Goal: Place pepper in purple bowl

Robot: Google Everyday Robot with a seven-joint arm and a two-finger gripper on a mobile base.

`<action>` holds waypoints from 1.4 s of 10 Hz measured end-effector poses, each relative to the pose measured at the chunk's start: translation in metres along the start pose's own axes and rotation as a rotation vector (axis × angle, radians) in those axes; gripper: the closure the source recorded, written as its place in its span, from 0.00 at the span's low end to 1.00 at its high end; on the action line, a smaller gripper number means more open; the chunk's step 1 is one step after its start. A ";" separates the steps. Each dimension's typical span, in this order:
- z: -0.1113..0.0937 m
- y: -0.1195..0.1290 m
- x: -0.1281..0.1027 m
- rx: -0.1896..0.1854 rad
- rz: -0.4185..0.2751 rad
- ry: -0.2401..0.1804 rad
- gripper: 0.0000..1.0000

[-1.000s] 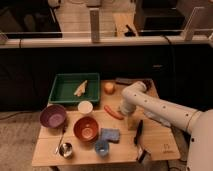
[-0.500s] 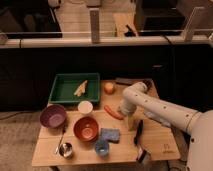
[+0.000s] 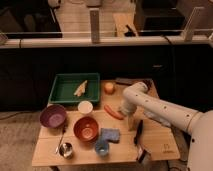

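The pepper (image 3: 114,112) is slim and red-orange and lies flat on the wooden table, right of the small white cup (image 3: 85,107). The purple bowl (image 3: 53,115) stands at the table's left side, left of the red-orange bowl (image 3: 86,128), with nothing visible inside. My white arm reaches in from the right and bends down over the table. My gripper (image 3: 131,121) hangs just right of the pepper's right end, close to the table top. A long black tool (image 3: 138,132) lies just right of the gripper.
A green tray (image 3: 65,92) at the back left holds a pale object (image 3: 81,88). An orange fruit (image 3: 109,87) sits beside it. A blue cloth (image 3: 111,135), a blue cup (image 3: 102,147), a metal cup (image 3: 65,149) and a spoon (image 3: 60,140) lie near the front edge.
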State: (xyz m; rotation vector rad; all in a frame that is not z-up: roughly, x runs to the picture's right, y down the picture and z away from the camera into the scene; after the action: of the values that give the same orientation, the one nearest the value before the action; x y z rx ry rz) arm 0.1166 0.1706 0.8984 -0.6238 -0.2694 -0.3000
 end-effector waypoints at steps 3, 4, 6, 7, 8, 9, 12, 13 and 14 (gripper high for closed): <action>-0.001 0.000 0.000 0.000 0.002 0.000 0.20; -0.003 0.000 -0.003 -0.013 0.033 0.009 0.20; -0.007 -0.005 -0.028 -0.053 0.123 0.003 0.20; -0.008 -0.007 -0.037 -0.064 0.151 0.000 0.20; -0.011 -0.006 -0.042 -0.075 0.180 -0.002 0.20; -0.013 -0.004 -0.042 -0.083 0.207 -0.005 0.20; -0.004 -0.005 -0.037 -0.073 0.290 -0.015 0.26; -0.003 -0.007 -0.035 -0.063 0.298 -0.020 0.34; -0.002 -0.010 -0.031 -0.040 0.314 -0.032 0.46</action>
State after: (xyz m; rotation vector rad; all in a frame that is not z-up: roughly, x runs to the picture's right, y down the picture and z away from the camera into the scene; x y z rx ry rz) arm 0.0847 0.1681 0.8918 -0.7002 -0.1924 0.0059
